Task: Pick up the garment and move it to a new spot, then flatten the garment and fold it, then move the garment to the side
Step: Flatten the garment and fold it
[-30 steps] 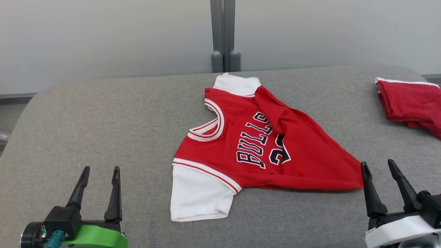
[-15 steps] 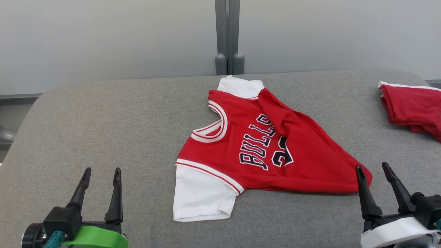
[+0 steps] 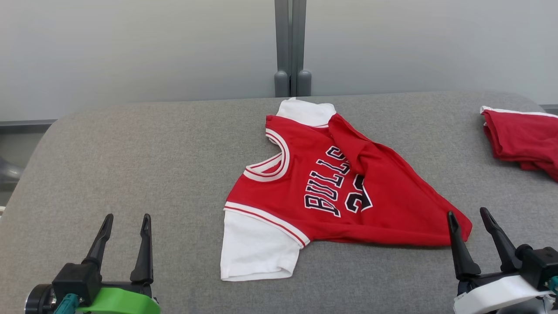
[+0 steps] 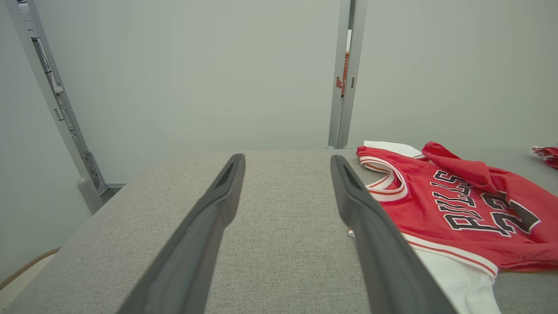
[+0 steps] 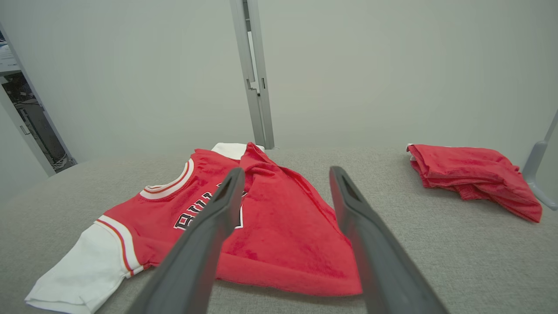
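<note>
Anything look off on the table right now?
Yes. The red jersey lies sideways and not flat: a red flap is folded over its front, covering part of the number. A second red garment sits folded at the right edge of the table.

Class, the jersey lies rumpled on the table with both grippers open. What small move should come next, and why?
Probably lower the right gripper onto the jersey's near red corner: its open fingers frame that corner, nothing is held, and the left gripper sits farther off over bare table.
</note>
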Robot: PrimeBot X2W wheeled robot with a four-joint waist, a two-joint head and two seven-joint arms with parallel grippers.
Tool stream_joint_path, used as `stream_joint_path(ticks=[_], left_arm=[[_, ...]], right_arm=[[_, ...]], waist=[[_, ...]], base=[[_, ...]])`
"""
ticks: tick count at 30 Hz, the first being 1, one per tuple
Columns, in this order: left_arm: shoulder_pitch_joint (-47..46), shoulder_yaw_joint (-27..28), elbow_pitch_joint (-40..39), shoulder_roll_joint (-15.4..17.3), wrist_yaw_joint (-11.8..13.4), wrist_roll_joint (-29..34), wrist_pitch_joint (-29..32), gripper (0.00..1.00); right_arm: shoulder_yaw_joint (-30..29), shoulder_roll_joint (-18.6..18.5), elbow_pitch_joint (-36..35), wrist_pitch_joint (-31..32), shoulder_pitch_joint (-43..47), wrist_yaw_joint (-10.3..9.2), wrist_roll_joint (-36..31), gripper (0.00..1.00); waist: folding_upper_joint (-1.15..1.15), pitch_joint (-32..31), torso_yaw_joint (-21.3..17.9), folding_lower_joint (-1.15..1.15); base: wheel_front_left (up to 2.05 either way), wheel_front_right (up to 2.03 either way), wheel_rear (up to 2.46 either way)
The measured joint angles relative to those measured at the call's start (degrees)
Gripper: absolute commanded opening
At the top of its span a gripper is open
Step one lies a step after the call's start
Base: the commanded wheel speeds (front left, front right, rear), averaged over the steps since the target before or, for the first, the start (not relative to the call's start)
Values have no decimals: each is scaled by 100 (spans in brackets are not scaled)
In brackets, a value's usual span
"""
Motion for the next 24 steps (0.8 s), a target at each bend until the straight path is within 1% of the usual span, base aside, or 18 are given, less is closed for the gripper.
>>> stream_joint_path(ticks=[8,15,20,24], left_arm=[[19,-48,-10,25,48,-16,0,100],[-107,-302,43,-4,21,2,52,100],[-342,-567,343,-85,-42,0,108,100],[-464,-771,728,-124,-86,-21,78,100]], right_arm=[[18,-5,58,0,-27,0,11,100],[-89,-24,197,71,-335,0,4,100],[-109,-105,501,162,-726,0,-70,100],[-103,-226,985,176,-981,0,-78,100]], waist=[[0,2,-24,0],[0,55,-49,0],[0,144,-87,0],[0,245,-126,0]], base=[[0,0,0],[0,0,0],[0,0,0],[0,0,0]])
